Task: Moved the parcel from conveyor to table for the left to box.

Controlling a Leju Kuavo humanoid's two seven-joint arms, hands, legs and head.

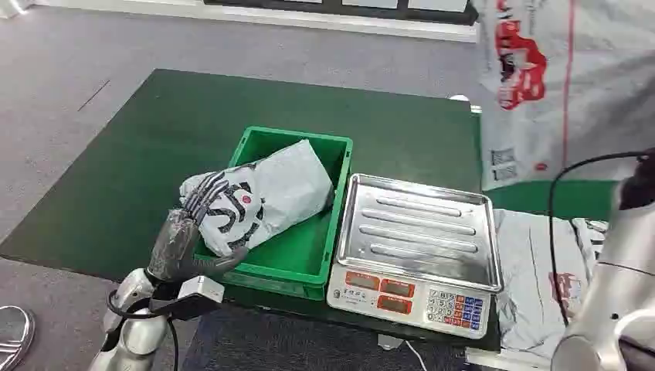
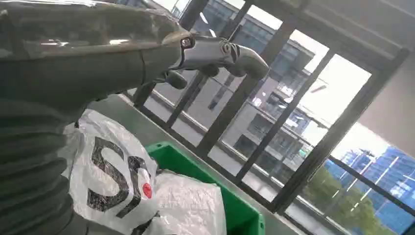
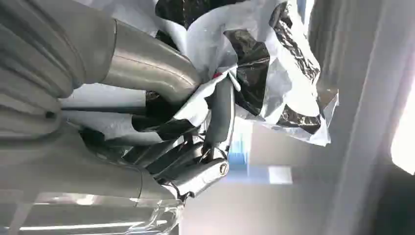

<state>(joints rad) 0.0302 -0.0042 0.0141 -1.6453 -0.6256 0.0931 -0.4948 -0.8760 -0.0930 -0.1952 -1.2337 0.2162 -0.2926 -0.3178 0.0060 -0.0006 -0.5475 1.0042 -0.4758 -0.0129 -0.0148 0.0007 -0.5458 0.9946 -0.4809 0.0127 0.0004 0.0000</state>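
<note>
The white crinkly plastic mailer bag with bold black lettering and a small red dot lay slanted across the green plastic crate, its printed end hanging over the crate's near-left rim and its plain end down inside. The left hand was right up against that overhanging end; in the head view the dark fingers looked draped over the print with the thumb underneath, so I'd call that a hold on the bag, though the wrist view was too close to show how firm.

If the job was to seat it, I'd say nudge that lifted end inward and down so the whole thing drops below the rim, then open up gently. It looked soft and slippery, so it would probably slide or spring back if let go while half on the edge.

Meanwhile a second white plastic parcel with red printing hung high on the right, and the right hand had fingers clamped into a bunched fold of its film.

Beside the crate sat a steel-topped electronic weighing scale on the dark green counter, with more grey mailers piled low at the right.
</note>
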